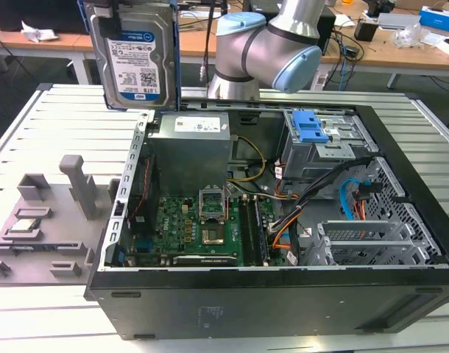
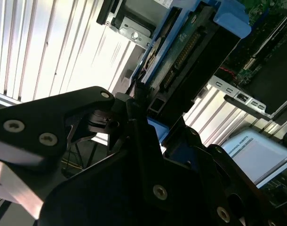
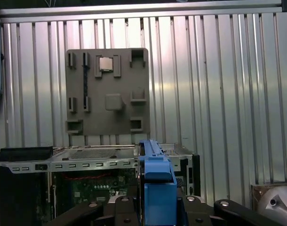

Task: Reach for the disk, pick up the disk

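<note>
Your tool [image 3: 156, 203] gripped the disk [image 1: 136, 62] by its blue frame; disk hung upright, long axis vertical, above the computer case [image 1: 269, 301], exterior view's far left.

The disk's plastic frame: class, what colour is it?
Blue; the frame around the disk shows best in the first wrist view.
</note>
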`<state>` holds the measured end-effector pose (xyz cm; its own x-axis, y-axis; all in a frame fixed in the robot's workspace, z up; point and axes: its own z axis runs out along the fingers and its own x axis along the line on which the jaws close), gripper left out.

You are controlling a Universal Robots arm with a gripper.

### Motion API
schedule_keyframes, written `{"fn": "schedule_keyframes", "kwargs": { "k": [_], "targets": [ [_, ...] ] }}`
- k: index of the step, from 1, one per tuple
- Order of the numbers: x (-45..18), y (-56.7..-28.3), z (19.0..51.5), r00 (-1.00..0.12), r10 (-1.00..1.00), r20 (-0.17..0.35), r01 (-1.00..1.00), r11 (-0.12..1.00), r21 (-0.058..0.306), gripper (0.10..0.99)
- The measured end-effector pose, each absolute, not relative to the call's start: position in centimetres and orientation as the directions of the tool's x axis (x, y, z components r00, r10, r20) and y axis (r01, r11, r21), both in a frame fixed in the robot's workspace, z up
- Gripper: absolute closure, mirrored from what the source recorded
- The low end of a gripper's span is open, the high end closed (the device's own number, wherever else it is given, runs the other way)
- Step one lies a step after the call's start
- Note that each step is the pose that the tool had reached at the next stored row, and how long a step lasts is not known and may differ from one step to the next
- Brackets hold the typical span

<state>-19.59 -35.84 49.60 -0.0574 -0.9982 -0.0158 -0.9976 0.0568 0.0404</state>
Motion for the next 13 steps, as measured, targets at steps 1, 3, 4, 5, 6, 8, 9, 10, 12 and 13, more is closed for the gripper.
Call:
{"fn": "schedule_keyframes", "kwargs": {
  "k": [1, 3, 4, 5, 6, 8, 9, 10, 12, 13],
  "targets": [
    [-18.6, -35.8, 49.6, -0.057, -0.998, -0.016, -0.998, 0.057, 0.040, 0.718],
    [-16.7, -35.8, 49.6, -0.057, -0.998, -0.015, -0.998, 0.057, 0.041, 0.718],
    [-16.3, -35.8, 49.6, -0.057, -0.998, -0.015, -0.998, 0.057, 0.041, 0.718],
    [-15.6, -35.8, 49.6, -0.058, -0.998, -0.015, -0.998, 0.057, 0.041, 0.718],
    [-15.3, -35.8, 49.6, -0.057, -0.998, -0.015, -0.998, 0.057, 0.041, 0.718],
    [-14.7, -35.8, 49.6, -0.057, -0.998, -0.015, -0.998, 0.057, 0.041, 0.718],
    [-14.1, -35.8, 49.6, -0.058, -0.998, -0.015, -0.998, 0.057, 0.041, 0.718],
    [-13.9, -35.8, 49.6, -0.057, -0.998, -0.015, -0.998, 0.057, 0.041, 0.718],
    [-13.3, -35.8, 49.6, -0.057, -0.998, -0.015, -0.998, 0.057, 0.041, 0.718],
    [-13.0, -35.8, 49.6, -0.057, -0.998, -0.015, -0.998, 0.057, 0.041, 0.718]
  ]
}}
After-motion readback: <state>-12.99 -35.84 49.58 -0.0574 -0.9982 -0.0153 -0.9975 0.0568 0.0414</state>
